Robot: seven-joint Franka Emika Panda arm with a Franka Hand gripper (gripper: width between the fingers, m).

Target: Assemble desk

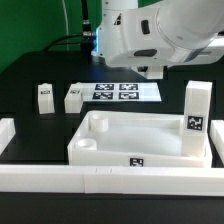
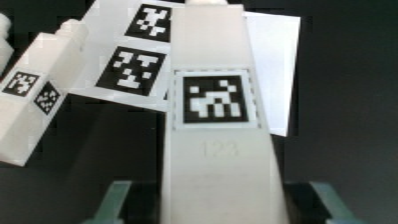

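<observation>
The desk panel [image 1: 140,138], a white rimmed tray, lies in front of the arm in the exterior view. One white tagged leg [image 1: 196,110] stands upright at its corner on the exterior view's right. Two more legs [image 1: 44,95] [image 1: 73,97] lie on the table at the exterior view's left. In the wrist view my gripper [image 2: 219,205] is shut on another leg [image 2: 217,100], which runs lengthwise away from the camera with its tag facing it. One teal finger [image 2: 125,200] shows on each side of this leg. In the exterior view the arm hides the held leg.
The marker board [image 1: 125,92] lies behind the panel, under the arm. Long white rails [image 1: 100,180] border the front and both sides of the work area. In the wrist view two other legs [image 2: 125,55] [image 2: 36,90] show beyond the held one.
</observation>
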